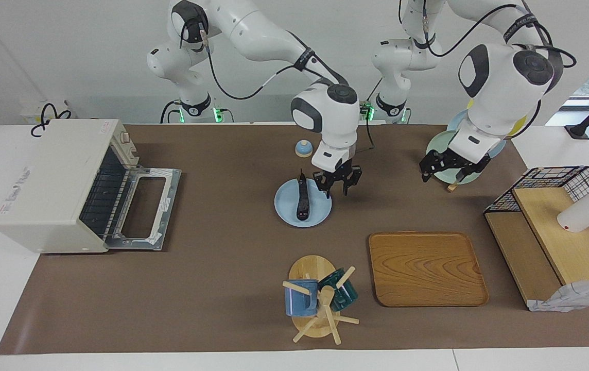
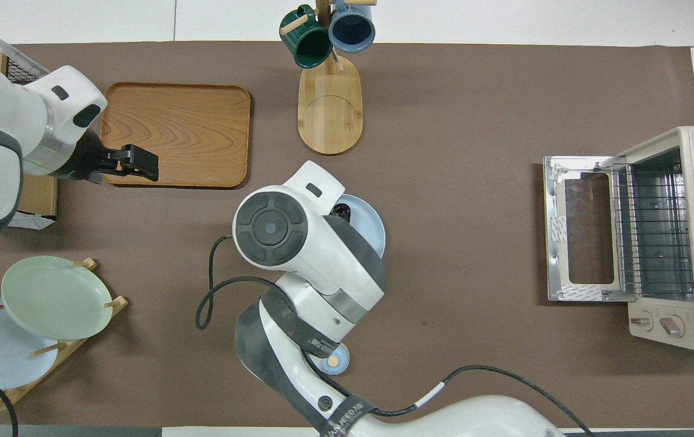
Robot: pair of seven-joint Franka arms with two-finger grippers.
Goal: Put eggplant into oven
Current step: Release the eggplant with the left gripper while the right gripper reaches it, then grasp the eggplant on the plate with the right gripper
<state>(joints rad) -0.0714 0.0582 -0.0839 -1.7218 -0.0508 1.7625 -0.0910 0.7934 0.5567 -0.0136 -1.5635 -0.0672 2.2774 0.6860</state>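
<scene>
From the facing view, the eggplant [image 1: 302, 198] lies on a blue plate [image 1: 320, 212] mid-table, well apart from the oven [image 1: 52, 185] (door down). The right gripper [image 1: 338, 183] hangs beside it, jaws apart, holding nothing; the left gripper [image 1: 446, 169] hangs unclenched and empty by the plate rack [image 1: 454, 154]. Overhead, the right arm hides most of the eggplant [image 2: 341, 212]; a mug tree [image 2: 330, 103] and wooden tray [image 2: 174, 133] stand farther out.

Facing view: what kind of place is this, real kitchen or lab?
Most likely a robot lab bench dressed as a kitchen. Two arms stand at a table under a brown mat, against a bare white wall, with staged kitchenware: an open oven, a plate rack and a mug tree.
</scene>
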